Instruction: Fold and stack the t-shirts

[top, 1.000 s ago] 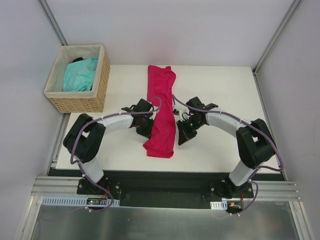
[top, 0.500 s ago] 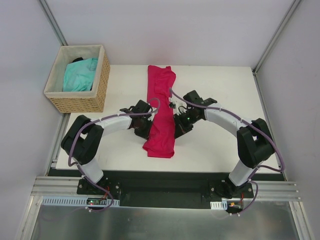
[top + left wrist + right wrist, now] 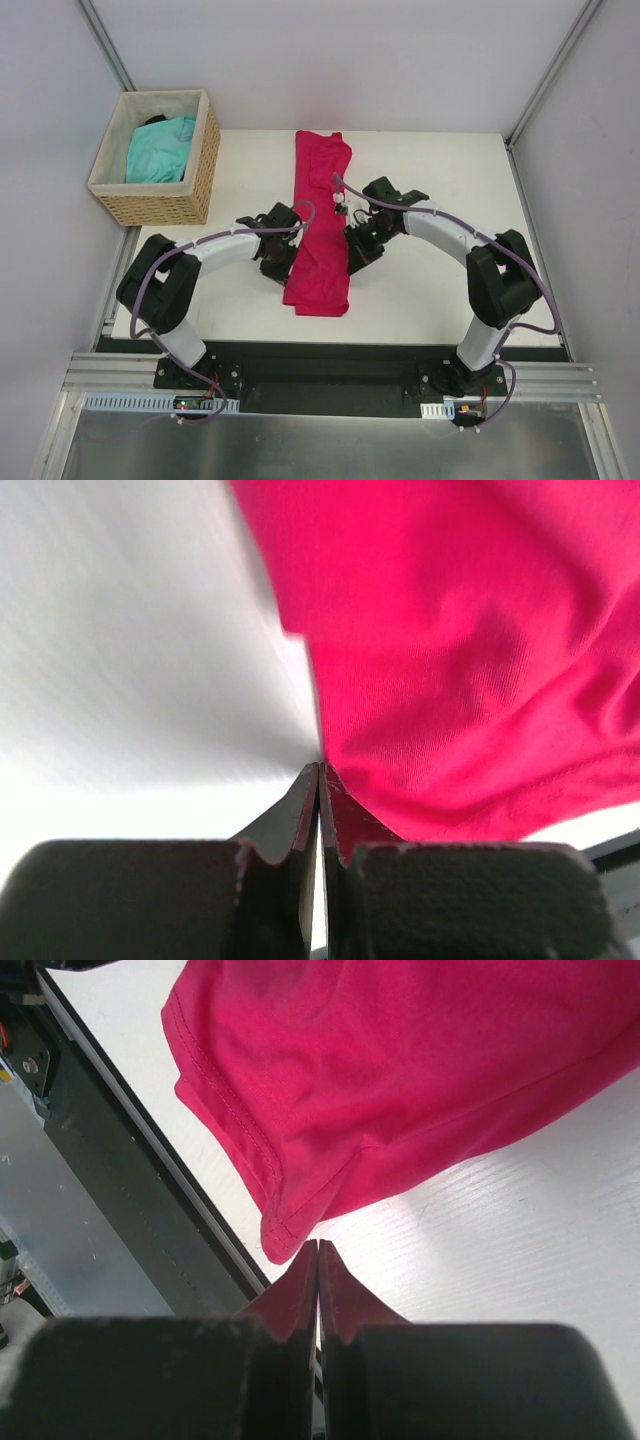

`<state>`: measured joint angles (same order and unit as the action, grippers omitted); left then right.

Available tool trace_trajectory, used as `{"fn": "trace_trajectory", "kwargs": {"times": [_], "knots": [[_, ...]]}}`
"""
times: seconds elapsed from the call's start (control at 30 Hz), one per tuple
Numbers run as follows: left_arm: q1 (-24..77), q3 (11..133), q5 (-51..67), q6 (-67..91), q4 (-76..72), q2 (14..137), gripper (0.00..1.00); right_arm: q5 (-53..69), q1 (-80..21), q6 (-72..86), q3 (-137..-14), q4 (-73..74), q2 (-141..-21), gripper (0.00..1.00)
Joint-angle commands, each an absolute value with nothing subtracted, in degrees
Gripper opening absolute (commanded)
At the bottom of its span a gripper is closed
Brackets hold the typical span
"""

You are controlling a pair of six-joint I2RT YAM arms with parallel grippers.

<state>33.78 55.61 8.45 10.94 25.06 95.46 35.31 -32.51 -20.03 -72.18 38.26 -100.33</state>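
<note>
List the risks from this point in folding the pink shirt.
1. The left tool and right tool are both shut at the edges of the pink t-shirt, and fabric shows pinched only in the left. A lift with the right may come up empty.
2. The shirt's near hem lies close to the front edge of the table. A pull that way could drag it off.

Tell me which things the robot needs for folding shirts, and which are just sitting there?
For the job:
- pink t-shirt, lying in a long strip on the table
- turquoise t-shirt, bunched up in the basket
- left claw and right claw, both shut, one on each side of the pink t-shirt

Just sitting there:
- wicker basket
- white table
</note>
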Motion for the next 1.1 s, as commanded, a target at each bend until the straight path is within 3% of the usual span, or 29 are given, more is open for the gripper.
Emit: {"fn": "trace_trajectory", "kwargs": {"times": [0.0,0.2,0.5,0.77,1.07], "knots": [[34.1,52.74,7.9,11.68,29.09,89.92,0.0,35.77,-32.43,-22.5,-73.57,39.11,-100.02,0.01],[34.1,49.92,7.74,12.83,28.39,88.07,0.0,35.95,-31.38,-22.68,-73.83,39.11,-100.02,0.01],[34.1,58.18,7.73,13.18,26.9,82.17,0.0,37.97,-31.38,-21.62,-71.2,38.67,-98.26,0.01],[34.28,47.82,13.1,14.5,18.55,81.57,0.0,39.82,-31.46,-17.41,-59.6,29.19,-94.58,0.01],[34.63,44.21,14.15,14.85,15.47,79.98,0.0,29.02,-38.83,-15.47,-54.67,23.12,-85.0,0.01]]}}
